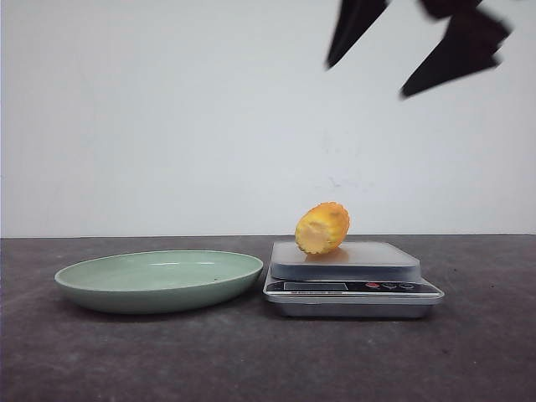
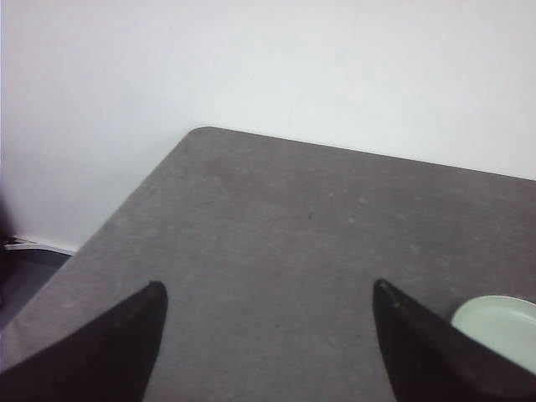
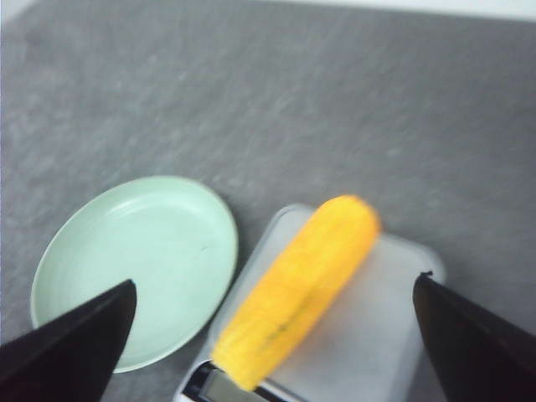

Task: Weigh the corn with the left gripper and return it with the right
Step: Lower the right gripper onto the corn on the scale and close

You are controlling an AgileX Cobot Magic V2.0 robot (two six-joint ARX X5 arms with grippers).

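Observation:
The yellow-orange corn lies on its side on the platform of a silver kitchen scale, its paler cut end facing the camera. My right gripper hangs open and empty high above the scale at the top right of the front view. In the right wrist view the corn lies on the scale, well below the open right gripper. My left gripper is open and empty over bare table. It does not show in the front view.
A shallow pale green plate sits left of the scale, almost touching it; it also shows in the right wrist view and at the edge of the left wrist view. The dark grey table ends at a white wall.

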